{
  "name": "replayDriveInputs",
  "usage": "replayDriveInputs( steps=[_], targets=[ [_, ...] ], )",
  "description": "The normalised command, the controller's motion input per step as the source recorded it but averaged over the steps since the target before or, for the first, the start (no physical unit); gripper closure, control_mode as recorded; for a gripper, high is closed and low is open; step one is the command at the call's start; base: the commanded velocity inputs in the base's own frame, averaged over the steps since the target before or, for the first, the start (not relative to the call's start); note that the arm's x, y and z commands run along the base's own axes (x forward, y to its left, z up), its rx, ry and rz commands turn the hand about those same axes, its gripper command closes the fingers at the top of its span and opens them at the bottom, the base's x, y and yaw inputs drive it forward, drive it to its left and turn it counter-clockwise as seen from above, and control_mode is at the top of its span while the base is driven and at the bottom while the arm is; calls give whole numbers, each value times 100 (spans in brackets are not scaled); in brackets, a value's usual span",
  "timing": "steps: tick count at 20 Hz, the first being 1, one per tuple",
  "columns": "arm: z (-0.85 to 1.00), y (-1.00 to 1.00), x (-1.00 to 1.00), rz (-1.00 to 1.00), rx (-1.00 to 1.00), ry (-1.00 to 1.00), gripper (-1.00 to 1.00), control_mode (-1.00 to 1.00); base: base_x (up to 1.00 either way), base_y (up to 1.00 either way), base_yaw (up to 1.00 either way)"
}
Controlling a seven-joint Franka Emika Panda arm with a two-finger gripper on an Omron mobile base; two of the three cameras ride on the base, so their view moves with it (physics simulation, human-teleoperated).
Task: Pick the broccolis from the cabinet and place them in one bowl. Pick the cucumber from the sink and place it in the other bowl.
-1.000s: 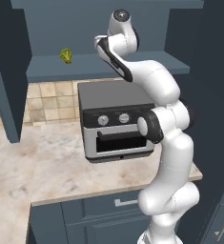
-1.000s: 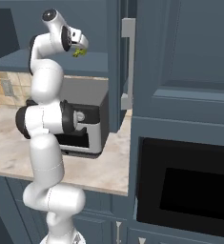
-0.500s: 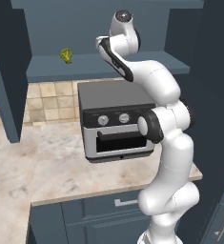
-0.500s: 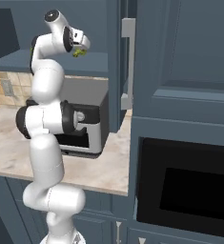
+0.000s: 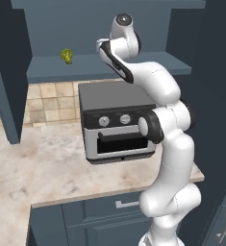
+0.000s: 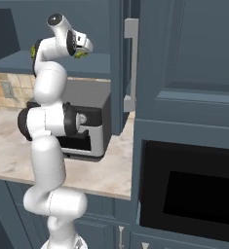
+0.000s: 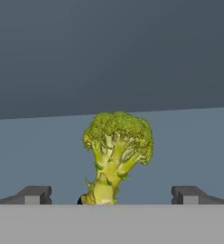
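The cabinet [image 5: 133,66] stands open, its shelf bare blue-grey. One of the broccolis [image 7: 117,151] stands upright on that shelf, straight ahead of my gripper [image 7: 111,195]. The floret's stalk sits between the two dark fingertips [image 7: 35,194], which stand wide apart, so the gripper is open and holds nothing. From the right base view the same floret [image 6: 80,54] peeks out under my hand, the gripper [image 6: 85,48] just above it. A second broccoli [image 5: 66,55] sits further left on the shelf. The bowls, the cucumber and the sink are out of view.
A grey toaster oven [image 5: 117,122] stands on the marble counter [image 5: 37,173] right under the shelf. An open cabinet door [image 5: 6,72] hangs at the left, another door with a bar handle [image 6: 131,63] at the right. A black wall oven [image 6: 189,194] fills the lower right.
My hand has edged slightly lower and closer to the nearer floret. The fingers have stayed wide apart and both florets are where they were.
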Motion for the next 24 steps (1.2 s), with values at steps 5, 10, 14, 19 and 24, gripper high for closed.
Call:
replayDriveInputs(
  steps=[5,10,14,19,24],
  targets=[
    [0,0,24,0,0,0,-100,-100,0,0,0],
    [0,0,29,0,0,0,-100,-100,0,0,0],
    [1,0,29,0,0,2,-100,-100,0,0,0],
    [0,0,12,0,0,2,-100,-100,0,0,0],
    [0,0,0,0,0,0,-100,-100,0,0,0]
  ],
)
